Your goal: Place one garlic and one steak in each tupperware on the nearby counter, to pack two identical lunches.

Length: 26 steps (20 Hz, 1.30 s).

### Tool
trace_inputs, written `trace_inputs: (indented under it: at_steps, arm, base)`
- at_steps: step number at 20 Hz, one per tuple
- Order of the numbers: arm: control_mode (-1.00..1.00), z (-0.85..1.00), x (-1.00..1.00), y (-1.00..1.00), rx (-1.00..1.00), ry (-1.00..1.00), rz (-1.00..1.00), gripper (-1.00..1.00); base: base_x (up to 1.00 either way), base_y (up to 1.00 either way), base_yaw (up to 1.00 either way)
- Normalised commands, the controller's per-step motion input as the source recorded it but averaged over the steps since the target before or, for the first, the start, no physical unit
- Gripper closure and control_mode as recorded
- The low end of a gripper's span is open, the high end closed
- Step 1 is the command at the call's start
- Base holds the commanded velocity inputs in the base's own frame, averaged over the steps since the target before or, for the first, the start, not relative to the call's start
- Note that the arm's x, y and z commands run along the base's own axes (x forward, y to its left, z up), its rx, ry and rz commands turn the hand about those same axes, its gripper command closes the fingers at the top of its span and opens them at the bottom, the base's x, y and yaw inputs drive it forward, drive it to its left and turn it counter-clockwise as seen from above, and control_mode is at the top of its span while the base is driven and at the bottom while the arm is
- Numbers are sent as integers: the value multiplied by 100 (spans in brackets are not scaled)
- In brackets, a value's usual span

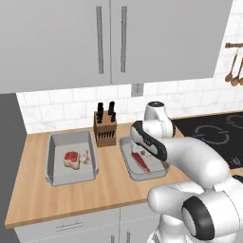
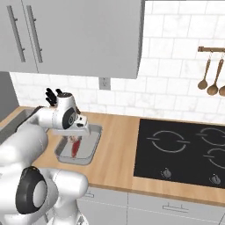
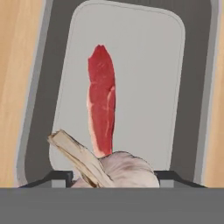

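Two tubs on counter (image 1: 61, 199). Left tub (image 1: 71, 161), left of knife block (image 1: 106, 127), holds steak plus garlic. Gripper (image 3: 113, 181) pinches second garlic (image 3: 124, 170) over right tub (image 3: 197, 87), above its steak (image 3: 102, 105), likely for drop, completing pair.

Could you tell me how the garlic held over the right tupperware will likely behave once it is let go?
The garlic looks rounded, so it may roll a little. The tupperware walls should probably contain it. It may come to rest against the flat steak.
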Motion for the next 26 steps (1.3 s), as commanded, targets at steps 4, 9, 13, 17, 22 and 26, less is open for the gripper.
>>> trace_inputs:
  at_steps: [4,9,13,17,22,26]
  arm:
    - [-100,-45,46,-11,2,0,7,100]
    - [-100,-71,24,-3,0,-1,7,100]
    - [-100,-7,1,0,0,-2,2,-100]
    - [-100,0,0,0,0,0,0,-100]
    - [-100,3,4,0,0,0,0,-100]
    - [-100,17,-1,0,0,0,0,-100]
  base:
    - [0,0,0]
    - [0,0,0]
    - [0,0,0]
    - [0,0,0]
    - [0,0,0]
    - [0,0,0]
